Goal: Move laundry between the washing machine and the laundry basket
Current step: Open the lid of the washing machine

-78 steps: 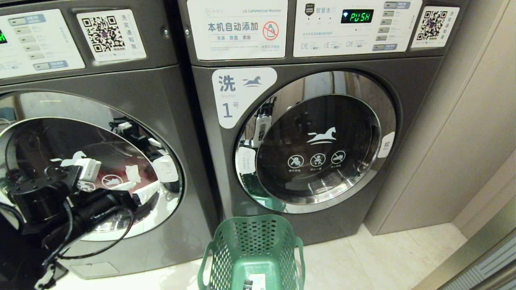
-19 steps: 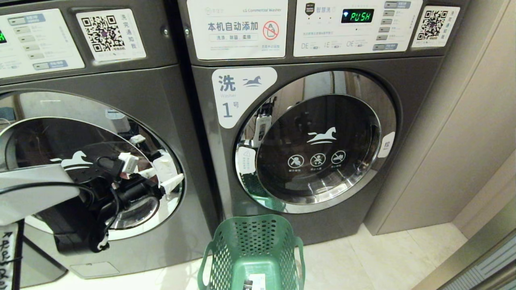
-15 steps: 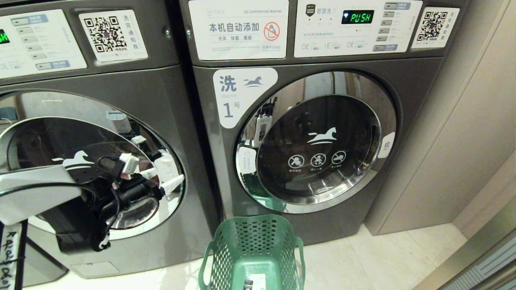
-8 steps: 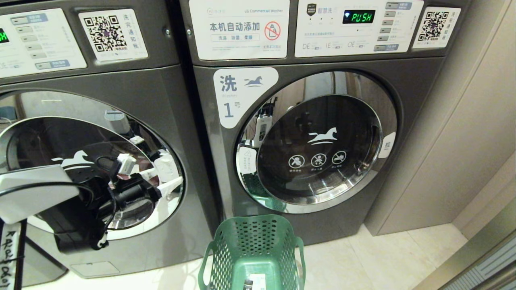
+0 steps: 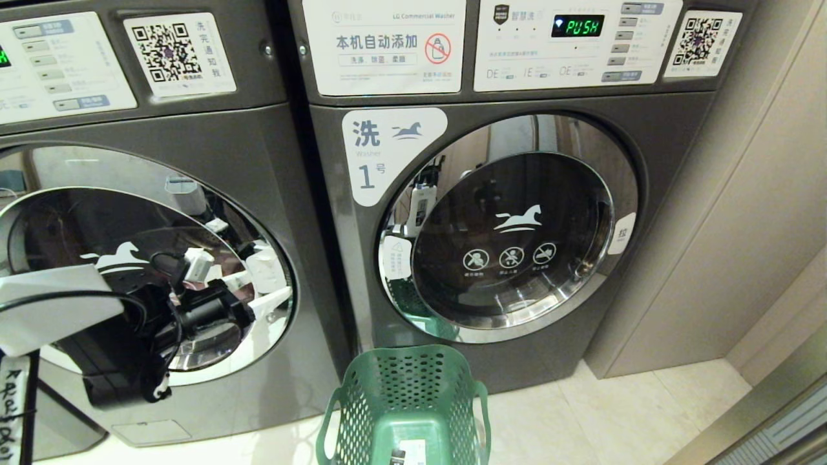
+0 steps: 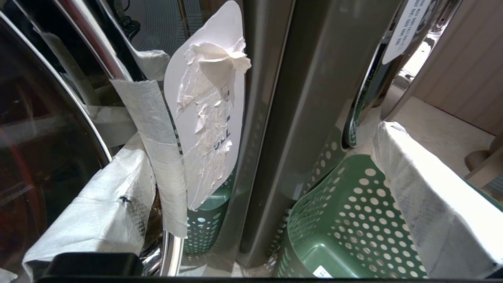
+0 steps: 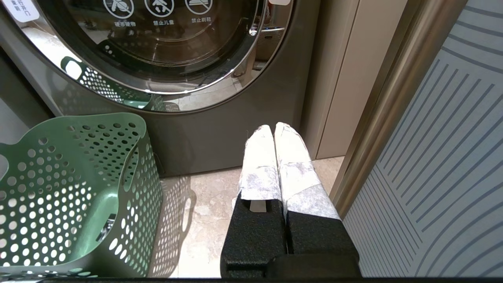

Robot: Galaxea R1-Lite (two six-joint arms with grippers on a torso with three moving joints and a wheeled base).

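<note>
1. The left of the two dark grey front-loading washing machines point(image 5: 213, 161), with its round chrome-rimmed glass door point(image 5: 148, 258), is shut; its number label is not in view.
2. The left gripper point(image 6: 251, 188) is raised at the right edge of that door, its white-wrapped fingers point(image 6: 428, 196) spread wide with nothing between them; one finger lies against the chrome rim beside a torn white sticker point(image 6: 208, 106).
3. A red-pink tint shows dimly behind the left door's glass; I cannot tell whether it is laundry.
4. The green perforated plastic laundry basket point(image 5: 407, 400) stands on the pale tiled floor point(image 5: 581, 420), near the camera, in front of the gap between the two washers; a white label lies at its bottom and no garments show in it.
5. The right-hand washer marked 1 point(image 5: 517, 194) has its door closed and its display reads PUSH.
6. The right gripper point(image 7: 275, 137) hangs low to the right of the basket, its wrapped fingers pressed together, empty.
</note>
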